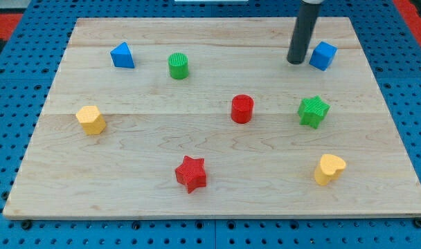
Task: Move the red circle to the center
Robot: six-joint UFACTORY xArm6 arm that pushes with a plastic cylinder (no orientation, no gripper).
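Note:
The red circle stands on the wooden board, a little right of its middle. My tip is at the view's upper right, above and to the right of the red circle and well apart from it. It sits just left of the blue cube, with a small gap between them.
A green star lies right of the red circle. A red star is below it. A yellow heart is at lower right, a yellow hexagon at left, a blue triangle and a green cylinder at upper left.

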